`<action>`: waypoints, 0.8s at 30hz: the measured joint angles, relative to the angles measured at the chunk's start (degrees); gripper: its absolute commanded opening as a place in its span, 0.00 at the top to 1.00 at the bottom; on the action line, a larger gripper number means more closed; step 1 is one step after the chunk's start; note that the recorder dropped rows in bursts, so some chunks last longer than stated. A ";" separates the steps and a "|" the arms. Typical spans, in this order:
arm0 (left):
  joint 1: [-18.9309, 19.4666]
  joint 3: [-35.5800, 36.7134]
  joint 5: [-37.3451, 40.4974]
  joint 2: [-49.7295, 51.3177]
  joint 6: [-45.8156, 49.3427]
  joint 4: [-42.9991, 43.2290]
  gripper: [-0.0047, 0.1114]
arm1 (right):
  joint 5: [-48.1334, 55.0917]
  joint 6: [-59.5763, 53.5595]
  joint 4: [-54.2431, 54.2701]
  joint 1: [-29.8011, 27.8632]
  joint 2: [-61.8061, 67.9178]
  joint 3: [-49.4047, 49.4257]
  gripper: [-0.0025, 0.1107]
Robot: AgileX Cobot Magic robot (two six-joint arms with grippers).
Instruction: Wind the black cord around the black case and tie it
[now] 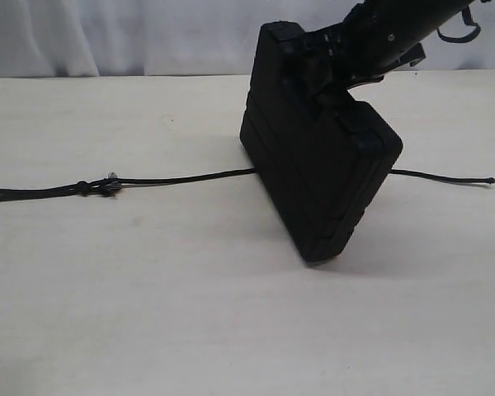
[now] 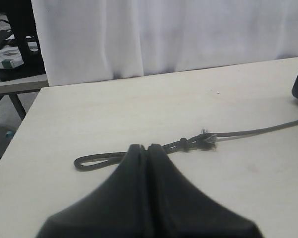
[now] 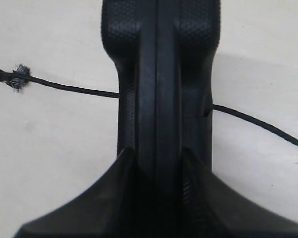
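The black case (image 1: 322, 173) stands tilted on its lower edge, leaning right, on the pale table. My right gripper (image 1: 326, 78) comes down from the upper right and is part open at the case's top edge; the right wrist view shows its fingers (image 3: 157, 151) over the case (image 3: 159, 74). The black cord (image 1: 181, 179) lies on the table and passes beneath the case, its knot (image 1: 95, 187) to the left and its free end (image 1: 489, 180) to the right. My left gripper (image 2: 146, 147) is shut just in front of the cord's looped end (image 2: 94, 161); it does not pinch the cord.
A white curtain (image 1: 107, 37) hangs behind the table (image 1: 190, 313). In the left wrist view the table's edge (image 2: 20, 129) drops off, with another bench holding dark equipment (image 2: 10, 59) beyond it.
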 measured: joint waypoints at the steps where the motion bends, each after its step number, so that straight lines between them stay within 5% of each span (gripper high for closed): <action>1: 0.00 0.00 0.00 0.00 0.00 0.00 0.96 | -0.55 1.62 -1.90 0.93 -0.14 -0.10 0.78; 24: 0.00 0.00 0.00 0.00 0.00 0.00 0.96 | -1.78 7.46 -10.99 3.73 -0.25 -0.10 0.69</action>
